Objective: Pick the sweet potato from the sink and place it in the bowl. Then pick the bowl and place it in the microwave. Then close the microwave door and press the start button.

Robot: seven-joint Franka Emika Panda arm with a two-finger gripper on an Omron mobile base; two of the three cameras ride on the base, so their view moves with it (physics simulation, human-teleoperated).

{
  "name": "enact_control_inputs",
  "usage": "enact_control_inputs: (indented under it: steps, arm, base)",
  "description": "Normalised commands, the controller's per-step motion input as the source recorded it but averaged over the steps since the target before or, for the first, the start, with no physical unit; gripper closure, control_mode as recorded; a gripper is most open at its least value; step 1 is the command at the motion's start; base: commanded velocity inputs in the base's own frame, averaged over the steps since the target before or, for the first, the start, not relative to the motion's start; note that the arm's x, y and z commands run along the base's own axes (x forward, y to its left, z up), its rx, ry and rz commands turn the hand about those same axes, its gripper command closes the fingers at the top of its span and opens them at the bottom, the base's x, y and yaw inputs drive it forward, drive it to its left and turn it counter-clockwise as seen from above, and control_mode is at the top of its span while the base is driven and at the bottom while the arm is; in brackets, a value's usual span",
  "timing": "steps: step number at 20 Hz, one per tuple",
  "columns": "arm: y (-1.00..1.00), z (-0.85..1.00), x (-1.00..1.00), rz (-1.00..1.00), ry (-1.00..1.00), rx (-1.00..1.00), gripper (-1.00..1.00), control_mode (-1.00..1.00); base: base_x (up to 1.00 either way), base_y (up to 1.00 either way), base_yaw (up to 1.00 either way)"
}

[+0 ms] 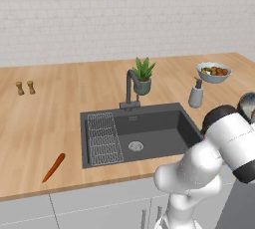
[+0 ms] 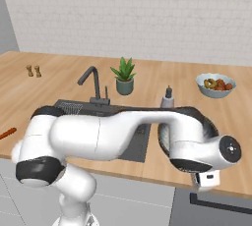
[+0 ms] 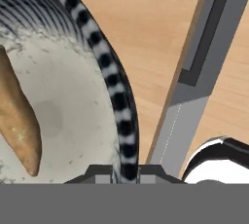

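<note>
The sweet potato (image 3: 18,121) already lies inside the bowl (image 3: 73,116), on its pale speckled floor, its tapered end pointing down toward the bottom of the hand view. The bowl's striped rim (image 3: 114,96) runs straight down between the two finger tips of the tool (image 3: 127,170), one tip inside the wall and one outside, so the tool is pinching the rim; whether it has fully tightened I cannot tell, though it looks clamped. In the right base view the bowl (image 2: 165,139) sits tucked behind the forearm, over the wooden surface (image 2: 236,122) to the right of the sink (image 1: 149,128), which holds nothing but its wire rack (image 1: 103,138). The lift likely turns on that edge grip: the bowl's weight hangs to one side of the tool, so it may tip.
</note>
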Motion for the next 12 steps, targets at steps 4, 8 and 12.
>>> enact_control_inputs:
  steps: [4, 8, 12]
  arm:
    - [0.75, 0.45, 0.00, 0.01, 0.01, 0.00, 1.00, -1.00]
    - [0.84, 0.40, 0.00, 0.00, 0.01, -0.01, 1.00, -1.00]
    - [0.83, 0.34, 0.00, 0.00, 0.03, -0.06, 1.00, -1.00]
  base:
    - [0.00, 0.00, 0.00]
    - [0.00, 0.00, 0.00]
    - [0.00, 0.00, 0.00]
